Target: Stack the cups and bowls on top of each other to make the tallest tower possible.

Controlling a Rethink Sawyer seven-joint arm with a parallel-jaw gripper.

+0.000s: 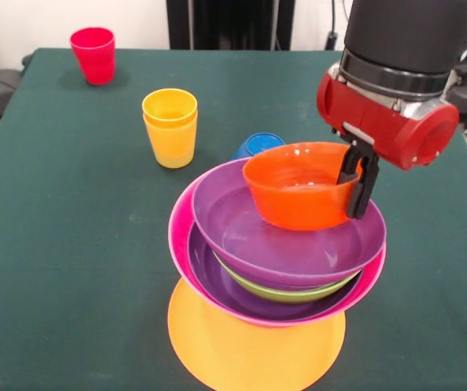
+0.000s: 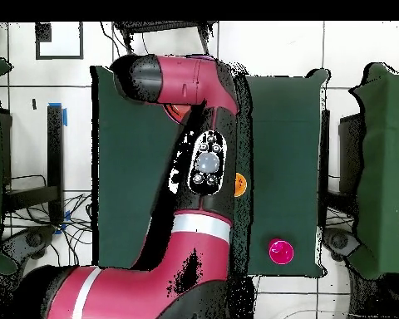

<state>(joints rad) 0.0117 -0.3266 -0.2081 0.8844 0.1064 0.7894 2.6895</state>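
Observation:
The tower stands at the front of the table in the front view: a wide orange plate (image 1: pixel 249 342) as base, then a pink bowl (image 1: pixel 181 236), a purple bowl (image 1: pixel 217 281), a lime green bowl (image 1: pixel 298 292) and a second purple bowl (image 1: pixel 282 240) on top. My gripper (image 1: pixel 357 194) is shut on the right rim of the small red-orange bowl (image 1: pixel 294 191) and holds it upright over the top purple bowl's hollow; I cannot tell if they touch. The small blue cup (image 1: pixel 257 145) shows behind the tower. Two yellow cups (image 1: pixel 169 126) sit nested. The red cup (image 1: pixel 93 54) stands far left.
The green table (image 1: pixel 54 244) has its edges close to the tower's front and right. In the overhead view my arm (image 2: pixel 194 166) hides the tower and gripper; the red cup (image 2: pixel 278 251) and part of the yellow cups (image 2: pixel 241 184) show beside it.

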